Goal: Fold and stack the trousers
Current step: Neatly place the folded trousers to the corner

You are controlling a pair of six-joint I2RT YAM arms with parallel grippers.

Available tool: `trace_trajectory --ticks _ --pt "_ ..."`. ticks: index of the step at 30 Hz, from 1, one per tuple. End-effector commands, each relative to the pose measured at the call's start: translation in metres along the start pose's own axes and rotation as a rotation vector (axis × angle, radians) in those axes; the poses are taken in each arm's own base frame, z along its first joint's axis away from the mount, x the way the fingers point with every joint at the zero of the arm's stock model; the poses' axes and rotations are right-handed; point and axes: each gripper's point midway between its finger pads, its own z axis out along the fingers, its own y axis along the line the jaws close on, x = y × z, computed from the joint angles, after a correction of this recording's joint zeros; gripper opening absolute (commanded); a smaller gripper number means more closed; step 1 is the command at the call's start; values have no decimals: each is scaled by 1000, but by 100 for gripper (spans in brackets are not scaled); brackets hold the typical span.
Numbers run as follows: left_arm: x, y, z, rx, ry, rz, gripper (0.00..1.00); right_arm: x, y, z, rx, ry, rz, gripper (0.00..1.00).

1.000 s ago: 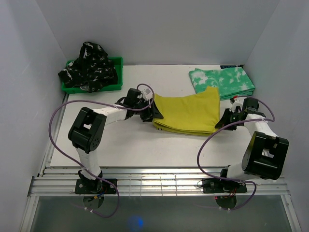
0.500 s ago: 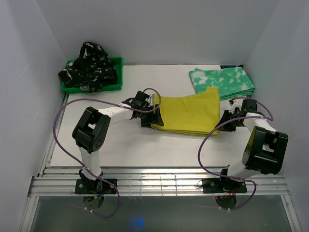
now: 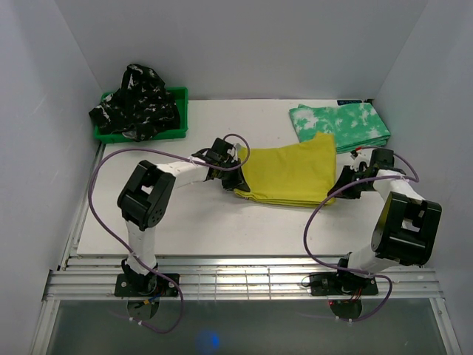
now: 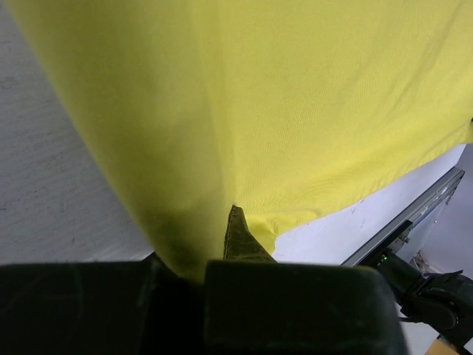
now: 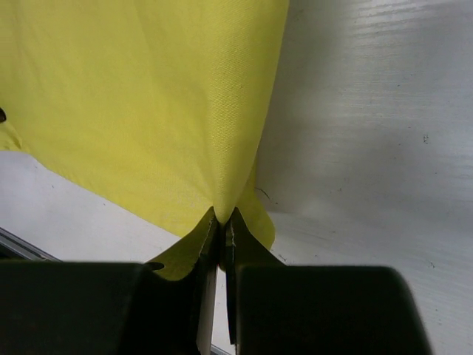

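The long plain mustard-yellow cloth trousers (image 3: 288, 174) lie folded into a rough rectangle at ctr of the white tabletop (image 3: 192, 222), slightly R of middle. Several layers show stacked along the near edge. The far-R corner touches or just overlaps the near-L corner of the green-and-white mottled trousers (image 3: 340, 126), which sit folded flat at the far-R of the table.

The left gripper (image 3: 233, 177) is at the yellow pair's L edge w/ jaws pressed together, pinching a fold of the yellow cloth. In the left wrist view the fabric funnels down into the closed fingers and one dark fingertip pokes out beside it. The right gripper (image 3: 341, 185) is at the R edge near the front corner, jaws also pressed together on the yellow cloth. In the right wrist view the cloth is drawn to a sharp crease right btw the finger pads, w/ a small flap hanging below.

Both arms reach in low from opposite sides. Looping purple cables (image 3: 96, 192) trail from each.

At far-L, well apart from the rest, a green plastic bin (image 3: 182, 111) holds the black trousers with white pattern (image 3: 137, 103), bunched and heaped above the rim.
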Motion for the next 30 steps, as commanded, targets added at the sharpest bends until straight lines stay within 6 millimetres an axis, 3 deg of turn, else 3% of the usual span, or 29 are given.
trace_trajectory --ticks 1,9,12,16,20,23,25,26,27,29,30 --pt "2 6 -15 -65 -25 22 0 -22 25 -16 -47 -67 -75 8" --pt "-53 -55 -74 37 -255 244 0 -70 87 -68 -52 -251 -355 8" --pt "-66 -76 -90 73 -303 278 0 -83 99 -85 -35 -310 -424 8" --pt "-88 -106 -106 119 -390 346 0 -117 113 -115 12 -423 -497 8" --pt "-118 -152 -123 188 -506 428 0 -151 123 -137 51 -519 -544 8" --pt "-148 -175 -118 230 -584 467 0 -185 119 -152 142 -609 -592 8" --pt "-164 -187 -110 258 -614 468 0 -207 104 -161 243 -661 -604 8" --pt "-173 -184 -85 267 -605 456 0 -226 97 -168 283 -715 -606 8" --pt "-189 -203 -93 306 -651 459 0 -236 90 -174 328 -748 -599 8" --pt "-204 -217 -83 361 -675 443 0 -262 80 -180 384 -823 -623 8" --pt "-216 -223 -68 374 -684 436 0 -271 73 -182 419 -843 -620 8"
